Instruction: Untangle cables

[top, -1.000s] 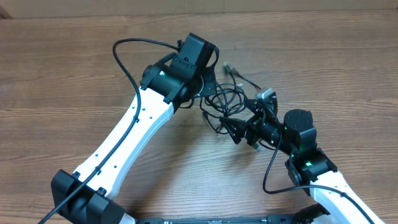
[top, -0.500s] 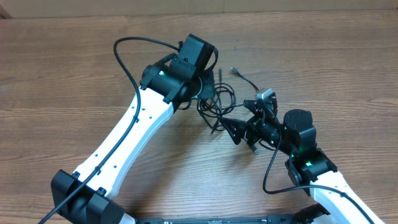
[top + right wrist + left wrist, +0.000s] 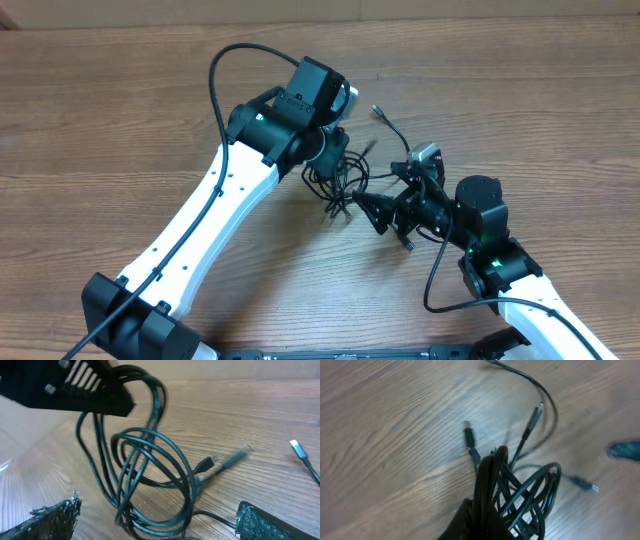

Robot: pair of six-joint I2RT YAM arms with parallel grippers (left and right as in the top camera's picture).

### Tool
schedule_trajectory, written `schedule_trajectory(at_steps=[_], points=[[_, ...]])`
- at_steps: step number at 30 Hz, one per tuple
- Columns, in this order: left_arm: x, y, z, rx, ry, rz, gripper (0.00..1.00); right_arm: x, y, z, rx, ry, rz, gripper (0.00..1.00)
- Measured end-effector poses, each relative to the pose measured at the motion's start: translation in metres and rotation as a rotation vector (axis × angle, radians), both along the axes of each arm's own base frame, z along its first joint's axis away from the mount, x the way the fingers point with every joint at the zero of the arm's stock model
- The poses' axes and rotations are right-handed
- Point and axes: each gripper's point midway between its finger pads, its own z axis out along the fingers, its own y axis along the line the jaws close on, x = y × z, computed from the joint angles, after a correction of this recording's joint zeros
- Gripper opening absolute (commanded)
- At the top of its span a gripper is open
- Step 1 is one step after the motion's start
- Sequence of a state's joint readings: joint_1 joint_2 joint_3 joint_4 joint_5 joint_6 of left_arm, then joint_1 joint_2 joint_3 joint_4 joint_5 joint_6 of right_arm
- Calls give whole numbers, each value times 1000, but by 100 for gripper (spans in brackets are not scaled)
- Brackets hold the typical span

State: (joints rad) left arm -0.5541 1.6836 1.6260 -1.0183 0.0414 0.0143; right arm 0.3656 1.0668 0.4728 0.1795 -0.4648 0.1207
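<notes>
— How many cords are in that knot?
— Can't tell. The cables [image 3: 338, 172] overlap in one bunch at mid-table. Three plug ends [image 3: 469, 437] hang clear in the air.
— Who has it?
— The left fingers [image 3: 465, 522], clamped tight on the upper loops. The right fingers [image 3: 50, 520] gape wide and empty, just beside it.
— Anything changed?
— A second ago the bunch lay looser and further right.

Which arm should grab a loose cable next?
Probably the right one. The right gripper is open beside the dangling cables, while the left gripper is shut on them, holding them up.
</notes>
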Motion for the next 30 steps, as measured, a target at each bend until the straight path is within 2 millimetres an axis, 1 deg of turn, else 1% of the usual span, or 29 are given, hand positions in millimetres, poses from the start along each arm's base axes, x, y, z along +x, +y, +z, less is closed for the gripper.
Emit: schedule_trajectory(at_steps=[2, 6, 9, 10, 12, 14, 16, 17, 18, 30], points=[[-5, -8, 1, -10, 0, -95, 9, -2, 2, 0, -6, -10, 18, 100], [-14, -20, 3, -39, -4, -248, 4, -4, 4, 1, -16, -27, 45, 100], [-19, -27, 4, -54, -10, -326, 4, -5, 4, 1, -21, -34, 52, 100], [-20, -29, 5, -60, -12, -349, 4, -5, 4, 1, -22, -36, 55, 99], [-23, -32, 6, -70, -17, -390, 5, -6, 5, 1, -25, -40, 61, 93], [-26, -35, 7, -82, -20, -425, 5, -6, 5, 0, -30, -42, 65, 76], [-28, -37, 7, -91, -21, -447, 4, -7, 5, -1, -37, -45, 70, 38], [-28, -38, 8, -94, -22, -456, 4, -7, 5, -2, -37, -40, 70, 14], [-29, -39, 8, -96, -23, -463, 5, -8, 5, -2, -37, -38, 71, 4], [-27, -41, 10, -106, -37, -472, 5, -12, 4, -11, -54, -2, 78, 4]])
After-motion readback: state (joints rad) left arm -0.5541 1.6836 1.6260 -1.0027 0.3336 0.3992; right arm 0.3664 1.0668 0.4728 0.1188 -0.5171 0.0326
